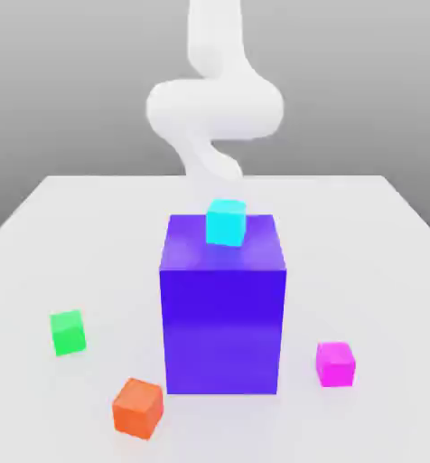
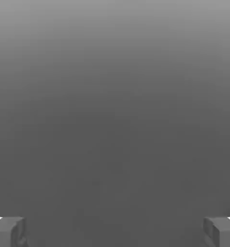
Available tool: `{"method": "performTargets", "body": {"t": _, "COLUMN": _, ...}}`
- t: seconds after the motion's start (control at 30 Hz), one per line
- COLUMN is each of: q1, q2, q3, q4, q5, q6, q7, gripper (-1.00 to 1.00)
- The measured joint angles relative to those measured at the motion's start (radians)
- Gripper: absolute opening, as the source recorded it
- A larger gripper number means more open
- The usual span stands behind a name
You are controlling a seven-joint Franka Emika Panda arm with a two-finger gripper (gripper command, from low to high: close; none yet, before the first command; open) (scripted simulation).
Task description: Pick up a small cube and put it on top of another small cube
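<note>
Magenta cube (image 1: 335, 363): sits on the table (image 1: 65, 226), near edge, on the exterior view's right, just beside the big blue-violet block (image 1: 223, 312).
Green cube (image 1: 68, 332): near left, well apart from it.
Handling: I'd judge it light, rigid, matte, not slippery; take it by two opposite flat sides.
Hand (image 2: 115, 234): fingers (image 2: 8, 231) spread wide, holding nothing.
Arm (image 1: 214, 108): far behind the block.

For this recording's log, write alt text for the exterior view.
A big blue-violet block stands mid-table with a cyan cube on top. Around it lie a green cube, an orange cube and a magenta cube; the white arm rises behind.
</note>
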Motion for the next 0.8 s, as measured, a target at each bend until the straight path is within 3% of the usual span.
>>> {"method": "performTargets", "body": {"t": 0.53, "q1": 0.378, "q2": 0.532, "q3": -0.059, "q4": -0.276, "q5": 0.097, "q6": 0.322, "q7": -0.736, "gripper": 0.00}}
{"method": "performTargets", "body": {"t": 0.8, "q1": 0.473, "q2": 0.788, "q3": -0.018, "q4": -0.406, "q5": 0.014, "q6": 0.488, "q7": -0.993, "gripper": 0.00}}
